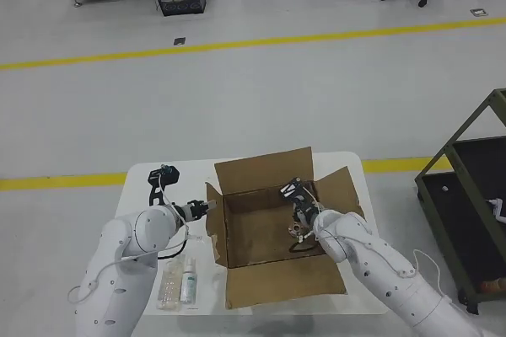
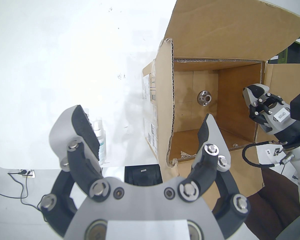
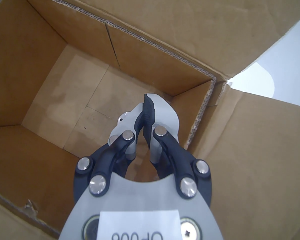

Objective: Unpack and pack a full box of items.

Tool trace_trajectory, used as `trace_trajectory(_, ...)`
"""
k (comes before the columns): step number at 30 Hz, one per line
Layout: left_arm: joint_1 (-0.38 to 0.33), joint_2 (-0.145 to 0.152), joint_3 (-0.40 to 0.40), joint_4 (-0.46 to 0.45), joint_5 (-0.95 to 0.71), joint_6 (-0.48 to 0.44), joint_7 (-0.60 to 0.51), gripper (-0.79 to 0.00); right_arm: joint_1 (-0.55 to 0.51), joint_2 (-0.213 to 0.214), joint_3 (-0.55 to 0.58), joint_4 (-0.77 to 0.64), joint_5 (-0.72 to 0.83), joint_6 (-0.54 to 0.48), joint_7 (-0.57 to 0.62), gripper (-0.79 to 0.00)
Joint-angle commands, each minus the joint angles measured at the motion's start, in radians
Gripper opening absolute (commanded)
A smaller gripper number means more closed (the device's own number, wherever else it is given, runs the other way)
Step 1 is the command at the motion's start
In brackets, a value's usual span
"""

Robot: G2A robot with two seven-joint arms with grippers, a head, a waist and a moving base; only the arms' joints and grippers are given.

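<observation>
left wrist view: left gripper spread wide, nothing between its pads, held above the table just outside the cardboard box, at the torn edge of its side wall. one finger overlaps the box mouth. behind the other finger a small spray bottle lies on the table, near the box's labelled outer wall. inside the box a round metal flange with a centre hole sits on the floor toward the far side; cannot tell whether it touches a wall. right gripper hangs at the box's opposite wall, tip within the opening, apart from the flange

right wrist view: right gripper pinched closed, pads pressed together, gripping nothing, pointing down at the box floor near a corner; flaps fold outward around it

top view: box sits mid-table with all four flaps open; left arm at its left side, right arm over it from the right. spray bottle lies side by side with a clear bottle at the table's near left, beside the left arm, apart from the box. green cart stands off the table's right; yellow lines cross the floor
</observation>
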Motion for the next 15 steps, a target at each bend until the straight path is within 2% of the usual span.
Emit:
trace_trajectory(1, 0.000, 0.000, 0.000, 0.000, 0.000, 0.000, 0.000, 0.000, 0.026, -0.021, -0.031, 0.027, 0.014, 0.019, 0.020, -0.785)
trace_trajectory(7, 0.000, 0.000, 0.000, 0.000, 0.000, 0.000, 0.000, 0.000, 0.122, -0.095, -0.136, 0.140, -0.003, 0.066, 0.081, -0.785)
trace_trajectory(15, 0.000, 0.000, 0.000, 0.000, 0.000, 0.000, 0.000, 0.000, 0.180, -0.169, -0.208, 0.247, 0.005, 0.048, 0.137, -0.785)
